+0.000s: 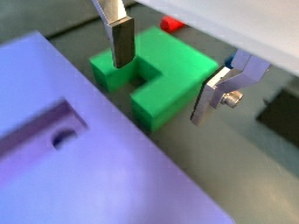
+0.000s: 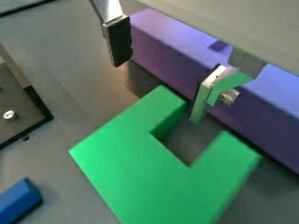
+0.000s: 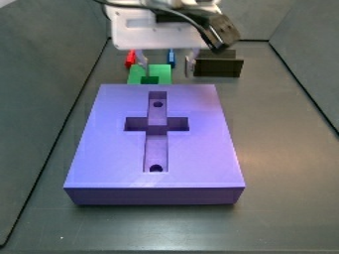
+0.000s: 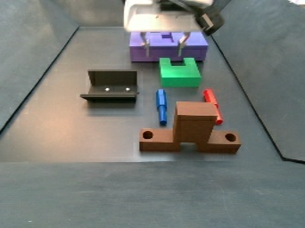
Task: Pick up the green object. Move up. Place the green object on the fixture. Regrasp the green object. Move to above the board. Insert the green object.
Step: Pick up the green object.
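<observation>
Nearest: green object (image 2: 163, 166) is lying on floor just beside board (image 2: 222, 66) | gripper (image 1: 176, 66) is being held over it, jaws wide, empty | step: pickup | next: lowering, closing is being required.

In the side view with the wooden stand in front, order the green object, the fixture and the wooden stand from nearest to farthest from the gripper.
Gripper hovers by the board.
1. Green object, just beneath.
2. Fixture, off to the side.
3. Wooden stand, front.
</observation>
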{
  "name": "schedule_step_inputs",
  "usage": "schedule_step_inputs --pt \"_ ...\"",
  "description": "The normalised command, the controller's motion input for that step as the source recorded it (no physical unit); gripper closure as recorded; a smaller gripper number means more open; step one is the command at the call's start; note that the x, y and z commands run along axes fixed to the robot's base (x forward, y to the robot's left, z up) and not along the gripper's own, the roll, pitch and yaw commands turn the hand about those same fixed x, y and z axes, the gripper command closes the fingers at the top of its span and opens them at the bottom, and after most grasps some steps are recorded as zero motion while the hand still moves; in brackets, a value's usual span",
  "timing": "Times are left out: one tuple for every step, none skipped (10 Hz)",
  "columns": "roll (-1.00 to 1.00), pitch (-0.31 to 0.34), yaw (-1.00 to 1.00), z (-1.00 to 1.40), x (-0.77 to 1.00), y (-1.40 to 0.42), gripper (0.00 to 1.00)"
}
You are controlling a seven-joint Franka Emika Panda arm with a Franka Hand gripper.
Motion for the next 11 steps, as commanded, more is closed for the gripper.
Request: schedule_step_inputs --pt "0.0 0.0 -0.02 -0.31 0.15 0.0 0.0" --pt "0.0 0.0 0.0 -0.21 0.0 0.0 0.0" --pt "0.0 -0.013 0.0 -0.11 -0.13 -0.01 0.0" --pt "0.01 -0.051 0.0 -0.08 -0.29 0.0 0.0" --pt "0.0 -0.057 0.0 -0.22 -0.05 -0.04 0.0" --pt "0.0 -0.043 0.0 -0.32 0.0 -0.04 0.0" --pt "0.0 -0.036 0.0 -0.31 0.06 -0.03 0.0" --pt "0.0 -0.033 -0.01 -0.29 0.09 -0.03 0.0" --pt "0.0 -0.021 0.0 -0.21 0.03 0.0 0.0" --pt "0.0 0.0 0.0 0.0 0.0 0.0 0.0" --pt "0.0 0.0 0.0 0.0 0.0 0.0 1.0"
